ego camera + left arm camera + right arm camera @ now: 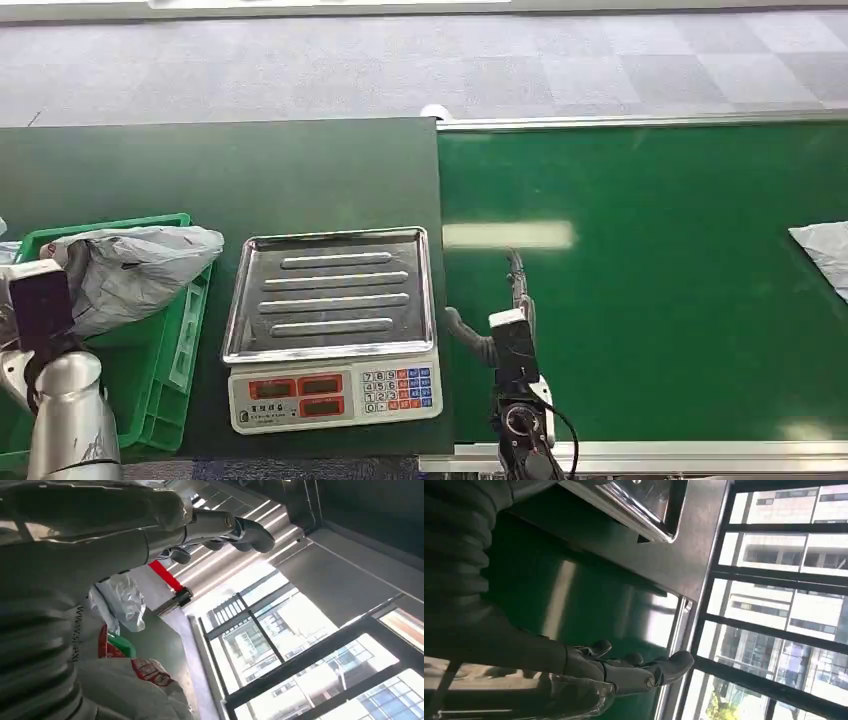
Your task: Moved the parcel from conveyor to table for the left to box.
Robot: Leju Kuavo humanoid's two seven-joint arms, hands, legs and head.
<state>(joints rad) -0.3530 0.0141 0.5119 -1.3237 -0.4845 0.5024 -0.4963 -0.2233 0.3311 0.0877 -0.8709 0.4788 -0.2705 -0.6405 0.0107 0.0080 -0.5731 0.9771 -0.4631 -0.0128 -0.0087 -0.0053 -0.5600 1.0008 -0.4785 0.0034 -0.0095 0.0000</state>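
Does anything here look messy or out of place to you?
One thing: the crumpled grey plastic parcel isn't lying flat inside the green plastic crate; it's slumped over the crate's rim. The silver weighing scale sits squarely on the table, and another grey parcel waits on the green conveyor belt.

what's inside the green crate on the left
A grey plastic parcel lies in the green crate, spilling over its rim. The left hand hovers beside it. The parcel covers much of the crate floor; anything beneath is hidden.
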